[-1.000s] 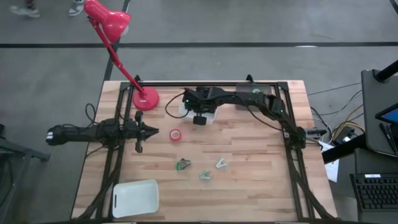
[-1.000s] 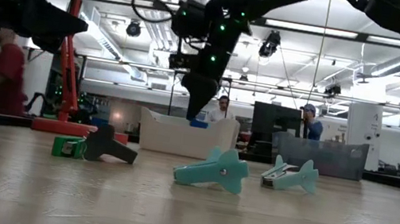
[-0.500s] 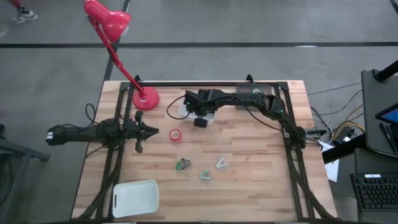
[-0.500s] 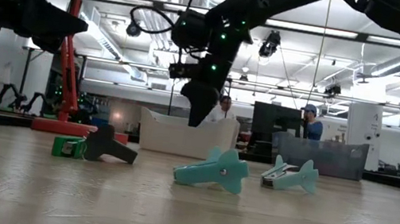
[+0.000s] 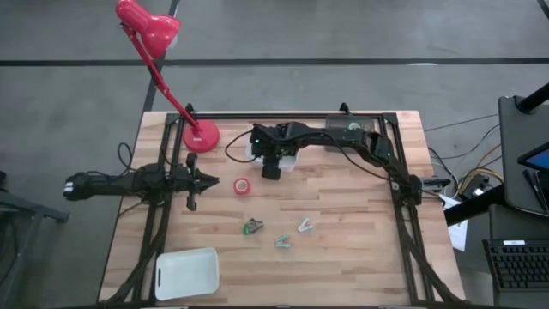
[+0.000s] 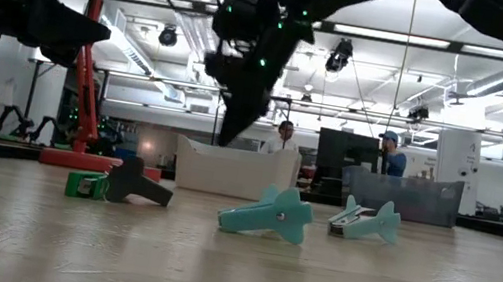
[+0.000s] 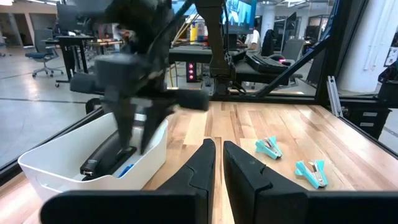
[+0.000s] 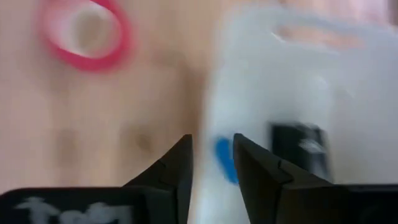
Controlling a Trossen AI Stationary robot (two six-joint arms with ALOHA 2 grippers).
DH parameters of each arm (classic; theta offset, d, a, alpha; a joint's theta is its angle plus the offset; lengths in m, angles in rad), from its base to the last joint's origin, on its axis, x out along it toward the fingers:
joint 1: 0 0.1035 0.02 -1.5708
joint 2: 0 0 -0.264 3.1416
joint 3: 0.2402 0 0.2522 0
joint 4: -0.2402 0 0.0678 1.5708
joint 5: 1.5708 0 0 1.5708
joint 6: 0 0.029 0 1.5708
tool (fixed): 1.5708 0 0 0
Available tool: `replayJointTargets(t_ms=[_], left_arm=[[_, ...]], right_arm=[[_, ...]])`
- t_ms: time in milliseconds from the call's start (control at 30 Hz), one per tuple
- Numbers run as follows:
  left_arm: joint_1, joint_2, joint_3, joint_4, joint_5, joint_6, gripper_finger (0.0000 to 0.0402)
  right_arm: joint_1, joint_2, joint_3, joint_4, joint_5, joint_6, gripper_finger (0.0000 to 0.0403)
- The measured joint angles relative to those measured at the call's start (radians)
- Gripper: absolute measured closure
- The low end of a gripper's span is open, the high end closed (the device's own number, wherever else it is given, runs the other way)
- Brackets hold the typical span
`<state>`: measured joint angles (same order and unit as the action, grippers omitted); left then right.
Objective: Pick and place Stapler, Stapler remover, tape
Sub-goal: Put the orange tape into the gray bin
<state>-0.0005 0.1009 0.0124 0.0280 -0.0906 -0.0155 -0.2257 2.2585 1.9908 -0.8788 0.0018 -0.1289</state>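
The dark stapler point(image 7: 107, 154) lies inside the white bin point(image 5: 290, 158) near the table's far edge, with a small blue piece point(image 8: 224, 159) beside it. My right gripper point(image 5: 270, 171) hovers over the bin's near-left rim, fingers a little apart, holding nothing. A red tape ring point(image 5: 243, 185) lies flat on the wood between the two grippers. A dark staple remover point(image 6: 140, 182) with a green end lies on the wood. Two teal staple removers point(image 5: 283, 241) point(image 5: 304, 226) lie nearer the front. My left gripper point(image 5: 208, 181) waits at the left, shut and level.
A red desk lamp stands with its base point(image 5: 201, 136) at the far left of the table. A white tray point(image 5: 187, 273) sits at the near left corner. Bare wood lies at the right and around the red tape ring. People stand in the room beyond.
My right gripper has shifted a little toward the table's left over the bin's near rim and has tipped slightly. The objects on the table and the left arm have kept still.
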Motion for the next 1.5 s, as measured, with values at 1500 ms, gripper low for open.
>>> replayJointTargets(t_ms=[1500], left_arm=[[0.000, 0.000, 0.000, 0.000, 0.000, 0.000, 0.0364]], right_arm=[[0.298, 0.000, -0.201, 0.362, -0.089, 0.052, 0.0254]])
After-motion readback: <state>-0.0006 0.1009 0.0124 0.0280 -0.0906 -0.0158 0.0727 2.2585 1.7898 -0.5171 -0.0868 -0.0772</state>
